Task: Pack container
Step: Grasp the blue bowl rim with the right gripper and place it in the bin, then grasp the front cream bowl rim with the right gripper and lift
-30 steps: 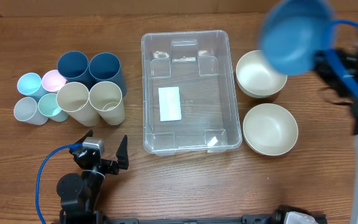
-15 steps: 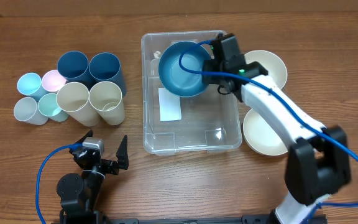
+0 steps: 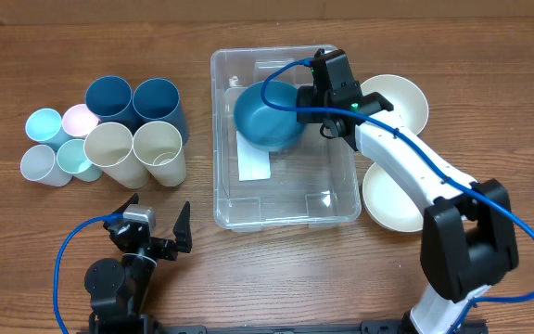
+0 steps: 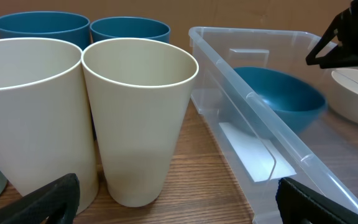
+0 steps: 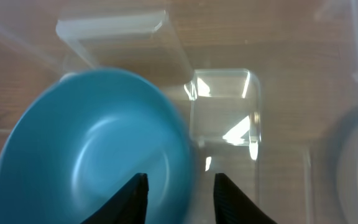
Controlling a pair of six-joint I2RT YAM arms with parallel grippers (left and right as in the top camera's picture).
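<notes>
Clear container [image 3: 290,190] upright mid-table; blue bowl [image 3: 265,116] seemingly resting inside.

8 cups [image 3: 111,153], 2 cream bowls [image 3: 401,195], 1 blue bowl [image 3: 265,119], 1 container [image 3: 304,176].

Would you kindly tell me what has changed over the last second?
The right gripper carried the blue bowl from above the cream bowls leftward and down into the far end of the container, and its jaws have parted around the rim. The left gripper, cups, cream bowls and container stayed put.

Bowl [image 3: 265,119] in container [image 3: 290,193] (far end), cups [image 3: 111,147] left, two other bowls [image 3: 403,195] right
</notes>
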